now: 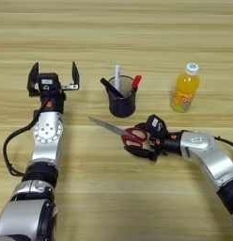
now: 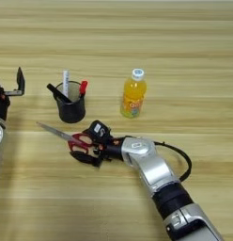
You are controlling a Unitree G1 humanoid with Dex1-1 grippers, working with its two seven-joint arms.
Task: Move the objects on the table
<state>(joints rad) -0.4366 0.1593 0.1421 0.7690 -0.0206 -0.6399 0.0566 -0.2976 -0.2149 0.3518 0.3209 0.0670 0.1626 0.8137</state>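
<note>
Left eye view: right tool [image 1: 143,141] down low on the bench [image 1: 113,197], fingers closed around the red handles of the scissors [image 1: 123,132], about to let go of them. Blades pointing left, past the front of the black cup [image 1: 121,100] of pens. Left tool [image 1: 53,76] far off to the left, fingers spread wide, holding nothing, just waiting.

Right eye view: orange bottle [image 2: 133,93] standing up straight, behind the scissors and well clear of the grip, not touched yet.

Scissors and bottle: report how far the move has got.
Done: the grasp on the scissors. In hand: the right end effector is closed on the red-handled scissors, blades pointing left, below the black pen cup. Left: the orange drink bottle stands untouched; the left end effector is open, idle.
</note>
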